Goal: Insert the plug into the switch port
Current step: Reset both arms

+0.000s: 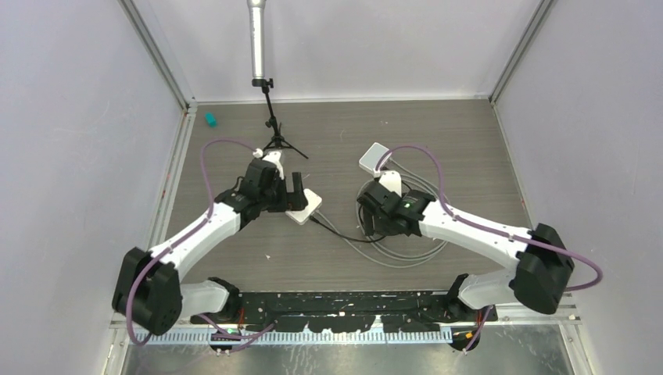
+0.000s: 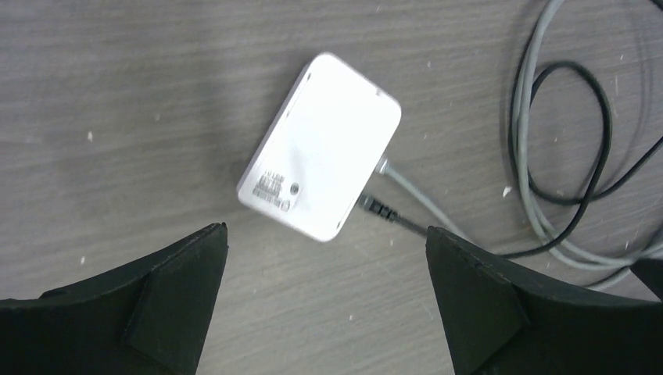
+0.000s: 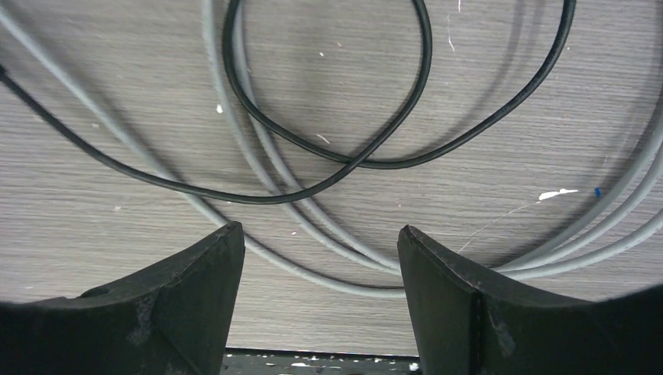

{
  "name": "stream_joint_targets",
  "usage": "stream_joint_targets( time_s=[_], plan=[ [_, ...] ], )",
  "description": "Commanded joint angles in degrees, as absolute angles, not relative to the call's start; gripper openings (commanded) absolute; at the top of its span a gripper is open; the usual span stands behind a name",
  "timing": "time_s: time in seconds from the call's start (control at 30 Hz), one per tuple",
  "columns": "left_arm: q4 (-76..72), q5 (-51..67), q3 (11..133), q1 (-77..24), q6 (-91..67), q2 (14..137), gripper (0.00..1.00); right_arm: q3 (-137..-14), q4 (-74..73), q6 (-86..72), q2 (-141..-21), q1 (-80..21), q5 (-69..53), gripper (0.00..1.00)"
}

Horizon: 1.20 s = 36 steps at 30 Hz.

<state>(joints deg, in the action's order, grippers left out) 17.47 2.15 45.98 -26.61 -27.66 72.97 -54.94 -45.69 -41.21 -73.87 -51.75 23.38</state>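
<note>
- Over white switch point(image 2: 320, 144) near tabletop point(image 1: 469, 141) centre: left gripper point(image 2: 324, 234) spread wide, empty
- Over coiled cables point(image 3: 350, 161): right gripper point(image 3: 320, 234) spread, empty
- Against the switch's edge: black plug point(image 2: 375, 205)

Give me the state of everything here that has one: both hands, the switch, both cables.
left hand: open, empty
right hand: open, empty
switch: lying flat on the table, unheld
black cable: plug end meets the switch's edge, looks inserted
gray cable: end meets the same edge, looks inserted
</note>
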Motion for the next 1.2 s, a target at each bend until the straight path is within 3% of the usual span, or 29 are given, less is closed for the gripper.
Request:
stream_joint_targets(
  time_s=[0.0,0.2,0.3,0.5,0.77,1.17],
  plan=[
    [20.98,2.70,40.50,-26.63,-29.04,64.11,1.00,-57.50,-47.54,-38.62,-76.94,-51.58,23.65,0.76],
    [24.73,-2.19,35.64,-26.63,-30.61,51.61,1.00,-52.64,-36.28,-39.26,-70.82,-43.58,7.27,0.76],
    [27.74,-3.54,35.04,-26.59,-31.37,47.90,1.00,-51.56,-35.38,-38.83,-65.12,-38.41,6.17,0.76],
    [29.71,-4.37,33.02,-26.63,-33.17,41.59,1.00,-47.96,-37.50,-38.26,-45.62,-29.09,8.18,0.79],
    [33.31,-3.69,35.34,-26.65,-34.22,37.97,1.00,-47.36,-44.45,-35.40,-30.04,-28.73,16.60,0.81],
    [35.11,-3.60,36.53,-26.63,-33.79,32.37,1.00,-45.27,-43.16,-33.68,-26.48,-28.69,19.95,0.81]
  ],
)
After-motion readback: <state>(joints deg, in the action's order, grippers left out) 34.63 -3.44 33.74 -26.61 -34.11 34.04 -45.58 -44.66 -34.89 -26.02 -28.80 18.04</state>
